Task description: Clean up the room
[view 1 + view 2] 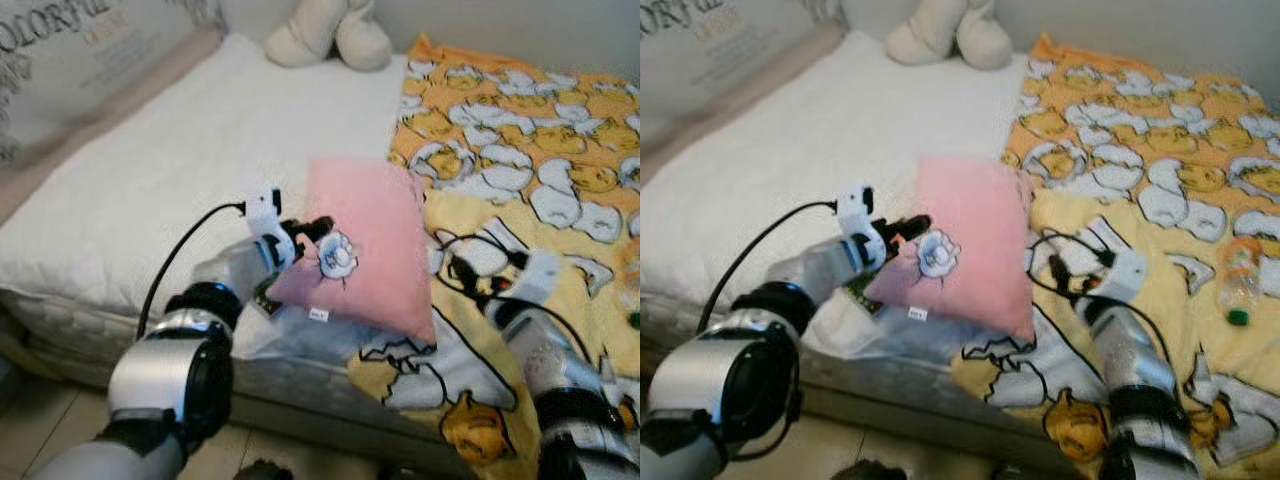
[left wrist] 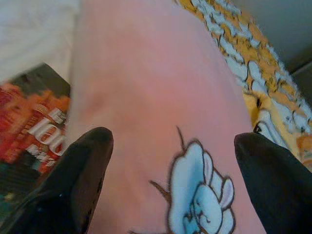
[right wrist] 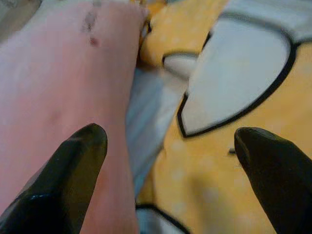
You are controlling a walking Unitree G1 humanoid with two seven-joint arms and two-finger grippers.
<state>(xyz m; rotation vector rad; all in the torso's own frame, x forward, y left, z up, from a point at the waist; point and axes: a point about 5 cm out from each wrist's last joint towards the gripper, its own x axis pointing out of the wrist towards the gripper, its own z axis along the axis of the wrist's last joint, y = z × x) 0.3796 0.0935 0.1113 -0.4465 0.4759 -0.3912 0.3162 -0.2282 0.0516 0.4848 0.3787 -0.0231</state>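
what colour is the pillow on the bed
Pink, with a small white cartoon figure on it; the pillow shows best in the left eye view.

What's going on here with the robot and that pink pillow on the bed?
The robot is leaning over the bed, working on the pink pillow. Its left hand is at the pillow's near corner, fingers open on either side of the printed cartoon patch. Its right hand, also open, hovers beside the pillow's other edge over the yellow duck blanket. The pillow rests on the bed, not lifted.
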